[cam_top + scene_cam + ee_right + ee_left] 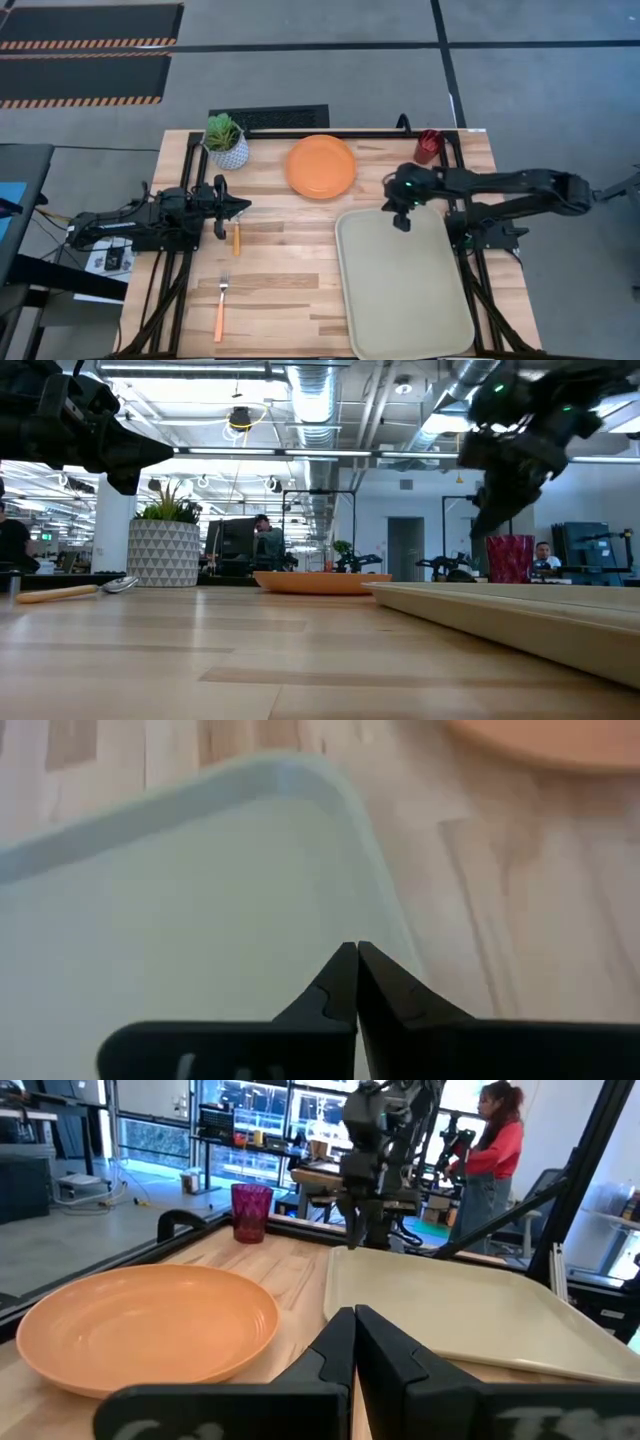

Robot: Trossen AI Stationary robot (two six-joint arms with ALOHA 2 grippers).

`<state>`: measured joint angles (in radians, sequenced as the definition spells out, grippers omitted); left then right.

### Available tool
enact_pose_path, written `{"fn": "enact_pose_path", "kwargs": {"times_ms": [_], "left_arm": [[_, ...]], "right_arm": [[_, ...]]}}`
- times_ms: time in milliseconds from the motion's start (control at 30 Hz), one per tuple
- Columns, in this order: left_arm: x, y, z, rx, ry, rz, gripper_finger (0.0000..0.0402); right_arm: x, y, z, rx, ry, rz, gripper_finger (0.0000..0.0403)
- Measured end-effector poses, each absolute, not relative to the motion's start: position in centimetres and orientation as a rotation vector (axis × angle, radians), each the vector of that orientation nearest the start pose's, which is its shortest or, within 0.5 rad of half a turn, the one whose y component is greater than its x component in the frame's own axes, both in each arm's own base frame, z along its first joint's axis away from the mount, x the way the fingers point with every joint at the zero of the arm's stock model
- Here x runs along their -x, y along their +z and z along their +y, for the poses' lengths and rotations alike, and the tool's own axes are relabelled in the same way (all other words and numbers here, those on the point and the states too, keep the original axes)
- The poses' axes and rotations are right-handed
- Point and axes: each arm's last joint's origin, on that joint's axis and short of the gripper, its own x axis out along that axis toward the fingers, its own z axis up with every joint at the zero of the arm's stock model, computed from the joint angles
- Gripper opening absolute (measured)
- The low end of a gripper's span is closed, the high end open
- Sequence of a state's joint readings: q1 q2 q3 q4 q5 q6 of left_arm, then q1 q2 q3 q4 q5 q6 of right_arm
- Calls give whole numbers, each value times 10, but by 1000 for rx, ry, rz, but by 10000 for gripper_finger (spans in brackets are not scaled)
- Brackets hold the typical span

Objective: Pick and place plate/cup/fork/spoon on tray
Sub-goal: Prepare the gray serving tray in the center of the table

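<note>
1. The tray (405, 290) lies empty on the right half of the surface (290, 270), its long axis running from the far edge toward the near edge.
2. The right pincer (402, 222) hangs just above the tray's far left corner, fingers pressed together and holding nothing.
3. The plate (321, 166) sits just beyond that corner, to the left and farther back. It is the nearest task thing to the right pincer, and being round it offers the same rim from any side.
4. The cup (428, 146) stands at the far right corner of the surface, behind the right arm and also within that arm's side.
5. The left pincer (240, 208) hovers at the left-centre, its tips closed and empty, pointing across toward the plate and tray.
6. The spoon (236, 238) lies just below the left pincer, handle running near to far. The fork (221, 307) lies farther toward the near edge, on the same axis, tines pointing away.
7. My guess: the right arm takes the plate or cup, while the cutlery falls to the left arm. Either pincer would need to spread first.
8. A potted plant (226, 140) stands at the far left, no part of the job.
</note>
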<state>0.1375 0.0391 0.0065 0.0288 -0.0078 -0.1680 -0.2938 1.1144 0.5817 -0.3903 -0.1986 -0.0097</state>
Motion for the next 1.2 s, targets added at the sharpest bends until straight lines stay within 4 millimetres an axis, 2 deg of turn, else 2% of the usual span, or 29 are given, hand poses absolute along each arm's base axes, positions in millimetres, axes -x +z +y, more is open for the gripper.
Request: {"fn": "enact_pose_path", "kwargs": {"times_ms": [167,500,633,833,1033,1200], "left_arm": [[-99,165,14,168,146,-8,0],[-99,165,14,150,149,-7,0],[-99,165,14,83,149,-2,0],[-99,165,14,52,149,0,0],[-99,165,14,47,148,1,0],[-99,165,14,26,148,2,0]], "right_arm": [[-220,187,-64,-201,-44,1023,56],[-270,188,-82,-134,74,1254,180],[-281,179,-92,-124,107,1339,210],[-288,158,-108,-131,137,1441,210],[-287,141,-115,-167,161,1506,186],[-287,135,-116,-158,205,1528,157]]}}
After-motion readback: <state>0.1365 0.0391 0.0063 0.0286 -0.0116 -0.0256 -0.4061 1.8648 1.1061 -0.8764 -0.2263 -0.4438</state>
